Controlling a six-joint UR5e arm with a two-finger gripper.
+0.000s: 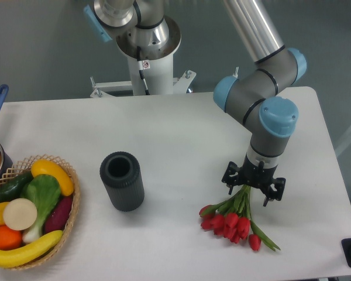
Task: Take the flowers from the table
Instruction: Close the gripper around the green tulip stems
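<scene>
The tool (254, 188) sits low over the stems of the tulip bunch (234, 218) on the table (181, 129). Red blooms fan out just below it. Whether it grips cannot be told.

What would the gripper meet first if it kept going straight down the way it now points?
Most likely the stems of the flowers, which lie under the gripper; then the table. Depth is hard to judge here.
</scene>
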